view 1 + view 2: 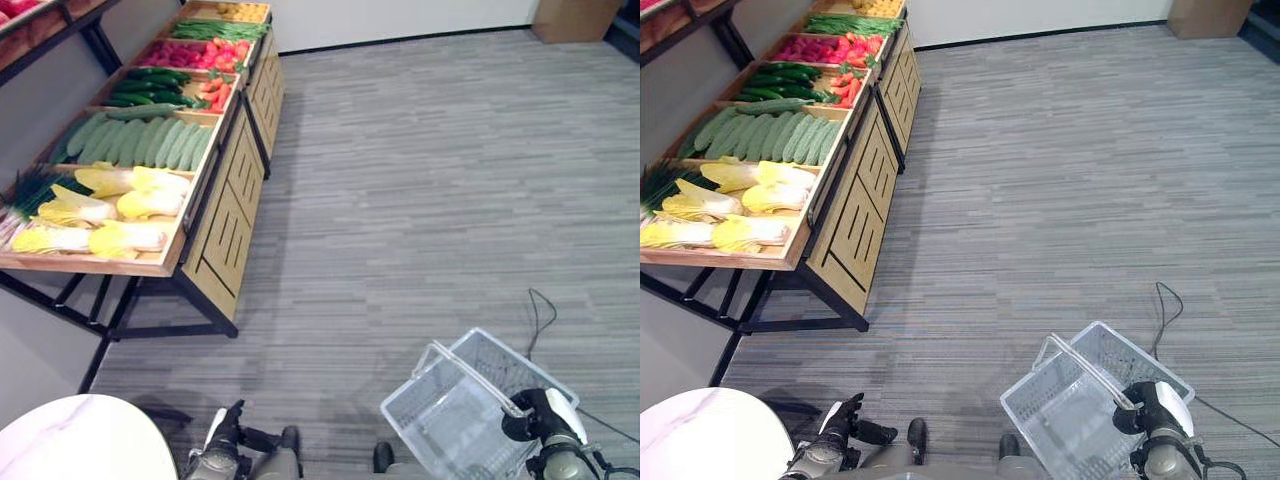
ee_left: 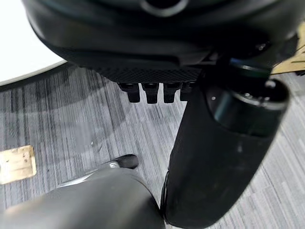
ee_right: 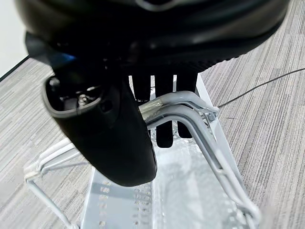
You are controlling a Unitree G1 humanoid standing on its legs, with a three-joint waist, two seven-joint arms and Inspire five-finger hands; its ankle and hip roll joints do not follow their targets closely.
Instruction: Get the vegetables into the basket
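— Where do things stand with the vegetables?

— All of them lie in the wooden display stand [image 1: 205, 215] off to my left front: pale cabbages [image 1: 120, 205] at its near end, light green cucumbers [image 1: 140, 140] behind them, then darker ones and red produce toward the far end. The basket [image 1: 470, 410] is empty and hangs from my right hand [image 3: 157, 102], whose fingers are curled round its grey handles [image 3: 190, 112].

— And your left hand?

— My left hand [image 1: 222, 432] is low at my side, beside the round white table [image 1: 80, 440], holding nothing; its fingers are open.

— What could go wrong from here?

— In my judgement, the gap. The stand is well apart from me across bare carpet, so I must walk before I can reach. The basket hangs tilted, so it may swing as I step and knock the stand's corner. Also, the cabbages are bulky and smooth; a one-handed grab might let one slip to the floor.
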